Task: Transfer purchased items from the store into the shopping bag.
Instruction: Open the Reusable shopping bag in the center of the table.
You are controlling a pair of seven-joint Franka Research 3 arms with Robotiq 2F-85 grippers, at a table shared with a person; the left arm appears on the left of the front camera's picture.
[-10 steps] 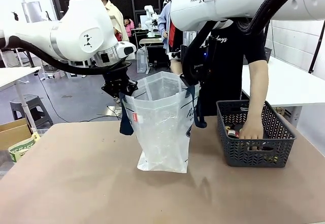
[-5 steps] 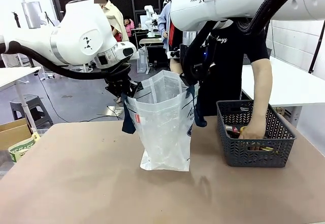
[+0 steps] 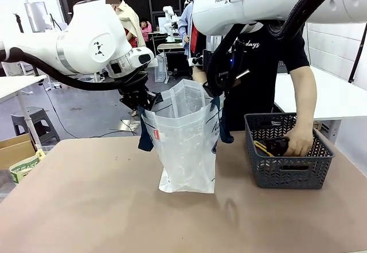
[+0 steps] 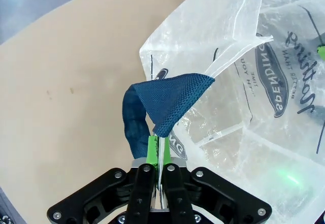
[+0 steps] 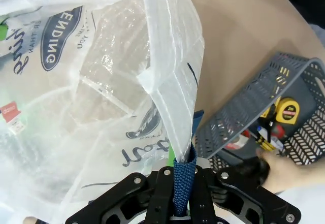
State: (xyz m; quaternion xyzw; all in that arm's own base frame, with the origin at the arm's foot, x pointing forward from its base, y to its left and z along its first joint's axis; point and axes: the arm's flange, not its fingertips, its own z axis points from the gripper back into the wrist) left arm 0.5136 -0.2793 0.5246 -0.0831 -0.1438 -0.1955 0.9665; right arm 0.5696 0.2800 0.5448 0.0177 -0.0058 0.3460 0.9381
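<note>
Pinching the navy strap [image 4: 162, 104] at one rim of the shopping bag [image 3: 186, 144], the left hand [image 3: 139, 99] is fully closed on webbing & film. The right hand [image 3: 217, 89] is clamped the same way on the opposite strap [image 5: 184, 178], so the bag stands on the surface [image 3: 86, 207] w/ its mouth held wide. From the front, both grips can be seen at the sides of the rim (the wrist views show them too). The basket [image 3: 289, 172] sits right of the bag, apart from it. Its lattice walls screen most items, though a yellow one [image 5: 287, 111] shows, print too small to read. The person's own hand [image 3: 299, 141] is inside the basket on a dark item [image 3: 278, 146], type unclear. The bag's oval logo [image 4: 277, 74] reads "SPENDING"; the script beside it isn't legible, nor is the red tag [image 3: 153, 133].
</note>
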